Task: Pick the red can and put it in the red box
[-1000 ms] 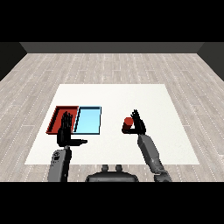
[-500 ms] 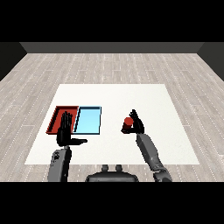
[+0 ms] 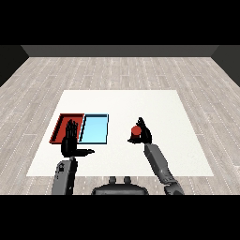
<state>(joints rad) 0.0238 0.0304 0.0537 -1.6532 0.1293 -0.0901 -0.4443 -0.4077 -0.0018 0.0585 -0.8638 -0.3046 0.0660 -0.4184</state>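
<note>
The red can (image 3: 136, 131) is held right of the trays, with my right hand (image 3: 142, 134) curled round it; whether it touches the table I cannot tell. The red tray (image 3: 61, 124) lies at the table's left, its near part hidden behind my left hand (image 3: 70, 143). That hand stands upright with straight fingers and the thumb stretched out to the right, holding nothing.
A light blue tray (image 3: 95, 128) lies right beside the red tray, between it and the can. The white table (image 3: 154, 105) stretches wide behind and to the right of the can.
My right hand with the red can has drifted slightly left, toward the trays. The left hand has not moved.
</note>
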